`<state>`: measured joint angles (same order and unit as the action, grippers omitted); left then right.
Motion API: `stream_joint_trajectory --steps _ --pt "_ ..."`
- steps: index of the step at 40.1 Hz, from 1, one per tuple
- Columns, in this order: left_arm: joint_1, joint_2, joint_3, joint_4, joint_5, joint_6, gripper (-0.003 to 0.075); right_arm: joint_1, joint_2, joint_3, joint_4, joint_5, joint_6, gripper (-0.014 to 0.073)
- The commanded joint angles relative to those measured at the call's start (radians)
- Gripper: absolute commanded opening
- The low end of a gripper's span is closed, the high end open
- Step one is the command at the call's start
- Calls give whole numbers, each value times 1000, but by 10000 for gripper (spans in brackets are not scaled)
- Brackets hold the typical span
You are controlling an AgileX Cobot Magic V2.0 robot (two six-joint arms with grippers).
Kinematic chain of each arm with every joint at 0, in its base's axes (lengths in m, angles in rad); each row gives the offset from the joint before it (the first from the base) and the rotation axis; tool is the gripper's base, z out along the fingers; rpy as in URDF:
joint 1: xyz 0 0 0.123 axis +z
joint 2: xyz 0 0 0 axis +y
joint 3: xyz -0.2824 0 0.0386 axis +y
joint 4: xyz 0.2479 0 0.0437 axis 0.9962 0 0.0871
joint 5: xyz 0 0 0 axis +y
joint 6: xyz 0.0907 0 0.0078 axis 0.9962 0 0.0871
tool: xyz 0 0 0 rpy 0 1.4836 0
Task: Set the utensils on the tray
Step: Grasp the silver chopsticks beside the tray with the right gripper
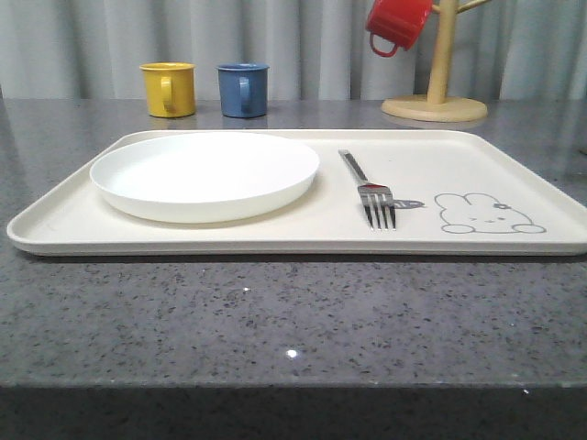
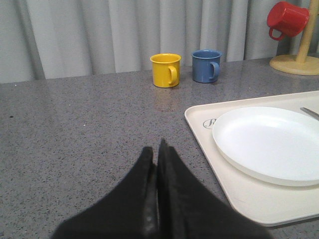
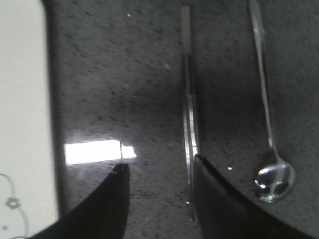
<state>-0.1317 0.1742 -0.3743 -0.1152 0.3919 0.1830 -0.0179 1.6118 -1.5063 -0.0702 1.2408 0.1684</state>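
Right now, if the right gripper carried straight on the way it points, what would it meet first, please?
Probably the grey countertop. The open right gripper points down at bare stone between the tray and the chopsticks, which lie beside one finger; depth is unclear.

grey counter (image 1: pixel 275 312), tray (image 1: pixel 64 225), mugs (image 1: pixel 168 89), chopsticks (image 3: pixel 189 114), spoon (image 3: pixel 271 149)

A dark grey speckled stone table (image 1: pixel 275 312) is seen in the foreground, and small points of light are reflected on it. Behind it, the back is closed by pale grey curtains (image 1: pixel 83 41) with vertical folds. A brighter patch of reflected light (image 3: pixel 92 152) is noticed on the table surface in the right wrist view.
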Motion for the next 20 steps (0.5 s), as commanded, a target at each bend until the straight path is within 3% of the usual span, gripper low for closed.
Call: stream_joint_trajectory --steps 1,7,20 --pt "0 11 -27 -12 -73 -9 -18 -73 -45 34 29 52 -56 339" --pt "0 11 -27 -12 -73 -9 -18 -136 -43 102 80 -18 -114 339" --pt "0 11 -27 -12 -73 -9 -18 -136 45 129 107 -78 -128 339"
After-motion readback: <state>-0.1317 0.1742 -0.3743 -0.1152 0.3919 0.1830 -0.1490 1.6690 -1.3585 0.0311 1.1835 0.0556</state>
